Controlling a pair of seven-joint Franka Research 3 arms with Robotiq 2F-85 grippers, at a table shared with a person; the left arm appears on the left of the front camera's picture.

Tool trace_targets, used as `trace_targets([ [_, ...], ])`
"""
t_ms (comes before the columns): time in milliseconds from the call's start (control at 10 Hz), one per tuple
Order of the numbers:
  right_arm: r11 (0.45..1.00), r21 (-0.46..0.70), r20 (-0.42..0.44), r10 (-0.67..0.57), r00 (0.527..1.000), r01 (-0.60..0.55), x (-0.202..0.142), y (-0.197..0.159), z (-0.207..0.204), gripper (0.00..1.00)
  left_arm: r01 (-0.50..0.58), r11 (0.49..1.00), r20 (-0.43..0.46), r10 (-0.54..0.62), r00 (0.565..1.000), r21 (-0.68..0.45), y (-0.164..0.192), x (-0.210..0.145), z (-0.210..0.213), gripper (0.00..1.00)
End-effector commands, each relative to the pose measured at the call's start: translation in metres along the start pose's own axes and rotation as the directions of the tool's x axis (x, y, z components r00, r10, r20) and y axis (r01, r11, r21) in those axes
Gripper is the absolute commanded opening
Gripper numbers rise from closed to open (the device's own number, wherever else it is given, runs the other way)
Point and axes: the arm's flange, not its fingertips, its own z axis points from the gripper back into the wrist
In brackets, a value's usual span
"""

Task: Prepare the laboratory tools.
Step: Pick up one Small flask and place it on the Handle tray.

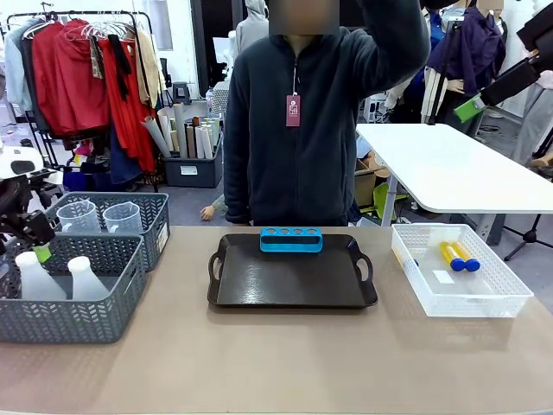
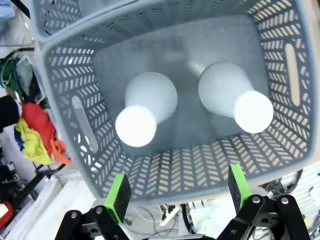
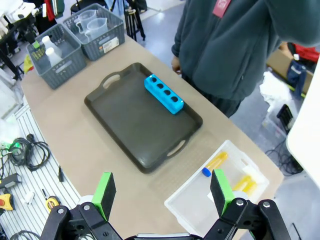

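Grey slotted plastic lies under the left end effector [image 2: 177,192], whose green pads are spread wide over the near rim of a grey basket [image 2: 70,75]. Two white conical flasks [image 2: 150,107] stand upright inside it, side by side and not touching, just ahead of the fingers. Beyond that basket, farther from this end effector, a second grey basket [image 1: 155,226] holds two clear beakers [image 1: 79,216]. The right end effector [image 3: 162,192] hangs high over the counter [image 3: 75,145], its fingers likewise spread apart. Just ahead of it lies a white mesh bin [image 3: 187,200] with three blue-capped amber tubes [image 3: 215,162] that can be counted. Farther ahead, a black tray [image 3: 130,120] carries one blue rack [image 3: 164,94] with four holes along its far edge, and a person [image 3: 235,45] stands behind the counter.
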Motion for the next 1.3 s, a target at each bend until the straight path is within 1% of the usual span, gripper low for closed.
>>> trace_targets([
  [0,1.000,0.010,0.007,0.006,1.000,-0.006,0.001,0.000,0.001,1.00,-0.008,0.999,0.032,0.007,0.999,0.038,0.004,0.012,-0.011,1.00],
  [200,1.000,0.010,0.007,0.006,1.000,-0.006,0.001,0.000,0.001,1.00,-0.013,0.999,0.064,0.011,0.998,0.036,0.016,0.019,-0.026,1.00],
  [500,1.000,0.010,0.007,0.006,1.000,-0.006,0.001,0.000,0.001,1.00,-0.036,0.998,0.029,0.034,0.999,0.046,0.030,0.023,-0.038,1.00],
  [800,1.000,0.010,0.007,0.006,1.000,-0.006,0.001,0.000,0.001,1.00,-0.039,0.998,0.021,0.038,0.999,0.039,0.033,0.019,-0.046,1.00],
  [900,1.000,0.010,0.007,0.006,1.000,-0.006,0.001,0.000,0.001,1.00,-0.029,0.998,0.023,0.028,0.999,0.058,0.033,0.021,-0.047,1.00],
  [1200,1.000,0.010,0.007,0.006,1.000,-0.006,0.001,0.000,0.001,1.00,-0.019,0.996,0.028,0.017,0.999,0.085,0.034,0.021,-0.048,0.43],
])
